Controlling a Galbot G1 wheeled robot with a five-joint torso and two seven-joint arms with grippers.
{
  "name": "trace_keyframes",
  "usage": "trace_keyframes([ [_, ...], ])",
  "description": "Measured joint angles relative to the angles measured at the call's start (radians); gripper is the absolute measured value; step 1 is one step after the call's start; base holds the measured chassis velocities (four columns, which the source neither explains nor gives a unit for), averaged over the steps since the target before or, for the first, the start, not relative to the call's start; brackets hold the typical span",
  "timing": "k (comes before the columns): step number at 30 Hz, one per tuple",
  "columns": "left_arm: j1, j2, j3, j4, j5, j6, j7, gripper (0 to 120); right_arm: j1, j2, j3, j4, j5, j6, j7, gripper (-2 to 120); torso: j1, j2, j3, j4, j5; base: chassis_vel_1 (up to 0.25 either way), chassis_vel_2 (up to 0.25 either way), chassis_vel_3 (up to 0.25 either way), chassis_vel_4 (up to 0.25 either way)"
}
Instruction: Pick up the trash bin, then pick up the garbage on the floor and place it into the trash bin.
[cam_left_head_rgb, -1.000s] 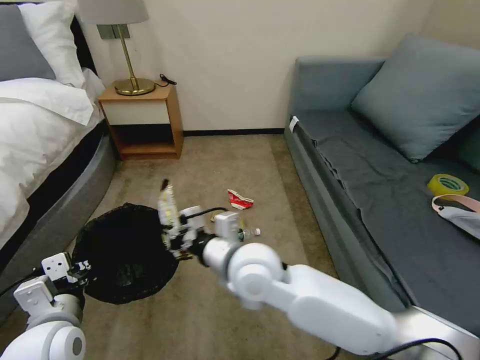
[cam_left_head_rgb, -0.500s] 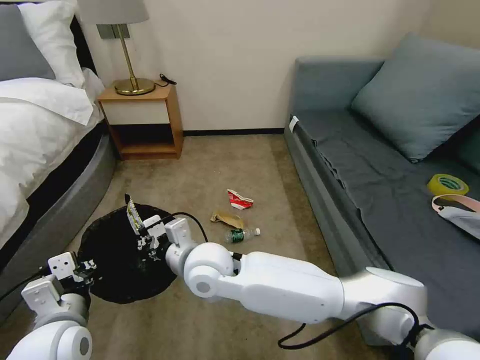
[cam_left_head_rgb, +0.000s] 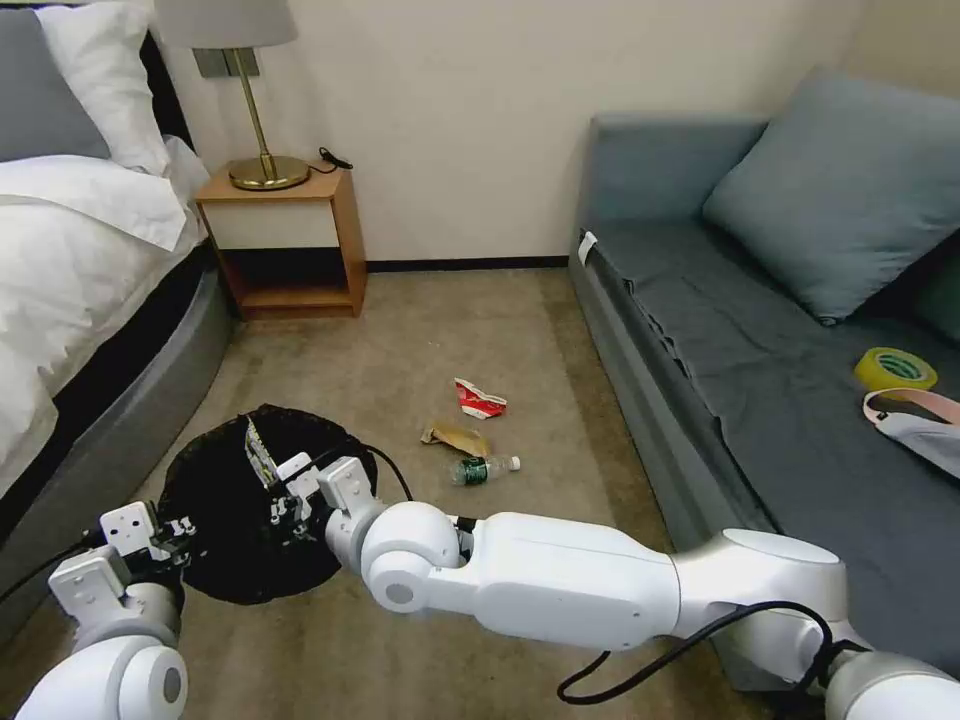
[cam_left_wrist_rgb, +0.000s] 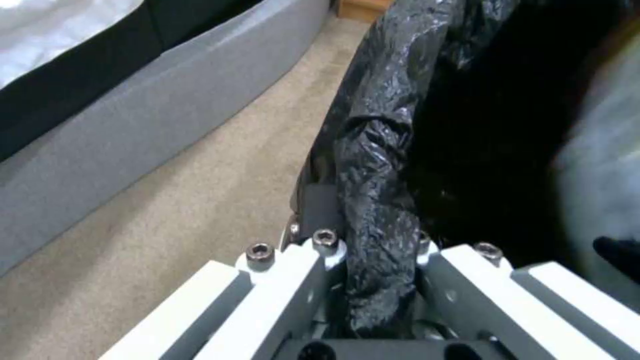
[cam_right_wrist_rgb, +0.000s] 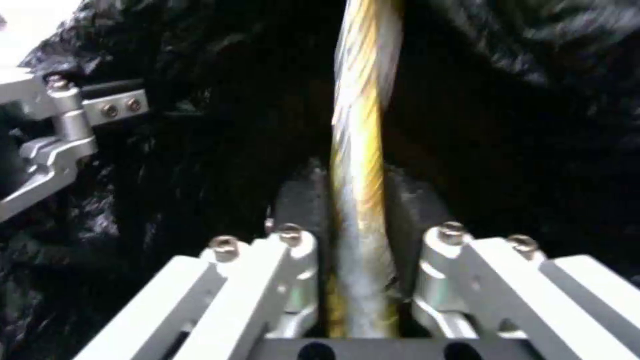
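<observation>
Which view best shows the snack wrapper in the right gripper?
Right wrist view: the snack wrapper stands edge-on, between the right gripper fingers, over the trash bin. Head view shows it small above the bin.

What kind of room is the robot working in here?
Most likely a hotel room or bedroom: a bed with white linen, a wooden nightstand carrying a brass lamp, and a grey sofa stand around a carpeted floor.

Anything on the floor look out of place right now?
Yes: a crushed red-and-white carton, crumpled brown paper and a small clear bottle with green label, lying on its side, litter the carpet beside the grey sofa.
</observation>
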Motion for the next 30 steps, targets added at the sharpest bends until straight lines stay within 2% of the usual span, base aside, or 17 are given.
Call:
trace_keyframes([
  [7,0.004,-0.003,0.000,-0.003,0.001,-0.002,0.002,1,-0.002,-0.002,0.006,-0.004,-0.023,0.002,-0.002,48,0.000,0.000,0.000,0.0000,0.0000,0.000,0.000,0.000,0.000],
  [8,0.004,-0.003,0.000,-0.003,0.001,-0.002,0.002,1,-0.002,-0.002,0.006,-0.004,-0.023,0.002,-0.002,48,0.000,0.000,0.000,0.0000,0.0000,0.000,0.000,0.000,0.000],
  [10,0.007,-0.004,-0.001,-0.005,0.002,-0.003,0.003,1,-0.003,-0.007,0.028,0.008,-0.037,0.003,-0.001,59,0.000,0.000,0.000,0.0000,0.0000,0.000,0.000,0.000,0.000],
  [11,0.007,-0.004,-0.001,-0.005,0.002,-0.003,0.003,1,-0.003,-0.007,0.028,0.008,-0.037,0.003,-0.001,59,0.000,0.000,0.000,0.0000,0.0000,0.000,0.000,0.000,0.000],
  [13,0.008,-0.003,-0.004,-0.009,0.002,-0.003,0.004,1,0.003,-0.026,0.074,0.035,-0.059,-0.002,0.004,71,0.000,0.000,0.000,0.0001,0.0000,0.000,0.000,0.000,0.000],
  [16,0.008,-0.002,-0.007,-0.012,0.002,-0.003,0.005,1,0.009,-0.049,0.108,0.061,-0.085,-0.004,0.000,78,0.000,0.000,0.000,0.0001,0.0000,0.000,0.000,0.000,0.000],
  [19,0.010,0.001,-0.009,-0.017,-0.001,-0.003,0.006,1,0.004,-0.124,0.205,0.141,-0.129,-0.007,-0.012,93,0.000,0.000,0.000,0.0003,0.0002,0.000,0.000,0.000,0.000],
  [20,0.010,0.002,-0.010,-0.017,-0.002,-0.003,0.007,1,-0.006,-0.156,0.243,0.172,-0.134,-0.007,-0.013,96,0.000,0.000,0.000,0.0000,0.0002,0.000,0.000,0.000,0.000],
  [21,0.010,0.002,-0.010,-0.017,-0.002,-0.003,0.007,1,-0.006,-0.156,0.243,0.172,-0.134,-0.007,-0.013,96,0.000,0.000,0.000,0.0000,0.0002,0.000,0.000,0.000,0.000],
  [22,0.010,0.002,-0.011,-0.017,-0.003,-0.003,0.007,1,-0.025,-0.199,0.286,0.208,-0.137,-0.005,-0.016,99,0.000,0.000,0.000,0.0003,0.0004,0.000,0.000,0.000,0.000],
  [26,0.008,0.008,-0.017,-0.014,-0.007,-0.006,0.011,1,-0.165,-0.389,0.456,0.358,-0.197,0.059,-0.029,100,0.000,0.000,0.000,-0.0008,0.0006,0.000,0.000,0.000,0.000],
  [27,0.008,0.008,-0.017,-0.014,-0.007,-0.006,0.011,1,-0.165,-0.389,0.456,0.358,-0.197,0.059,-0.029,100,0.000,0.000,0.000,-0.0008,0.0006,0.000,0.000,0.000,0.000],
  [28,0.006,0.009,-0.020,-0.014,-0.007,-0.007,0.013,1,-0.240,-0.438,0.536,0.411,-0.232,0.078,-0.038,100,0.000,0.000,0.000,-0.0007,0.0006,0.000,0.000,0.000,0.000],
  [30,0.004,0.012,-0.027,-0.014,-0.008,-0.009,0.016,1,-0.369,-0.485,0.665,0.482,-0.309,0.102,-0.048,100,0.000,0.000,0.000,-0.0005,0.0005,0.000,0.000,0.000,0.000],
])
